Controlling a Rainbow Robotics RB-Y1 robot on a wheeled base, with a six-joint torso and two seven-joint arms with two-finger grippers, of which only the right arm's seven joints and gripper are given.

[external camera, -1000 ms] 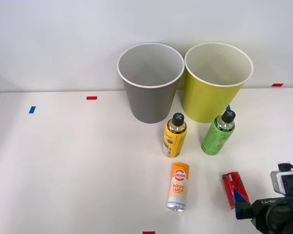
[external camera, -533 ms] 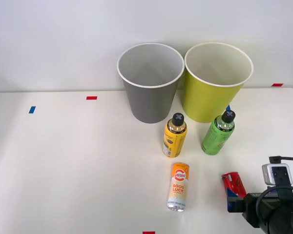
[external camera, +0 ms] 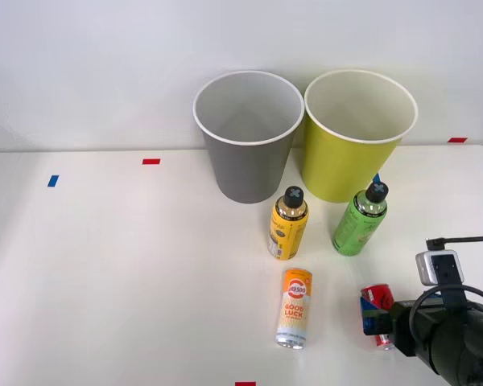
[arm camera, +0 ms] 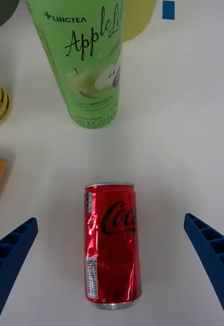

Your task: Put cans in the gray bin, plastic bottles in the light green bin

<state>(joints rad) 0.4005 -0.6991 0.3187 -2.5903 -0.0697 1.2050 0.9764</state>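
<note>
The right end effector (arm camera: 112, 265) hung spread wide over the red can (arm camera: 112, 247), its two blue ribbed fingers (arm camera: 10, 260) standing well apart on either side and touching nothing. The can lay on its side on the white tabletop (external camera: 129, 265), near the robot's right, lengthwise between the fingers. So the step in hand looked like the reach for the first can, with the grasp not yet made. Beyond it stood the green bottle (external camera: 359, 221) and the yellow bottle (external camera: 288, 223), upright, and the orange-and-white can (external camera: 294, 309) lay just to the left. At the back the gray bin (external camera: 247, 137) and the light green bin (external camera: 356, 133) stood side by side. Next, I judge, the fingers needed to drop lower, clamp across the can's body, then lift it to the gray bin.
</note>
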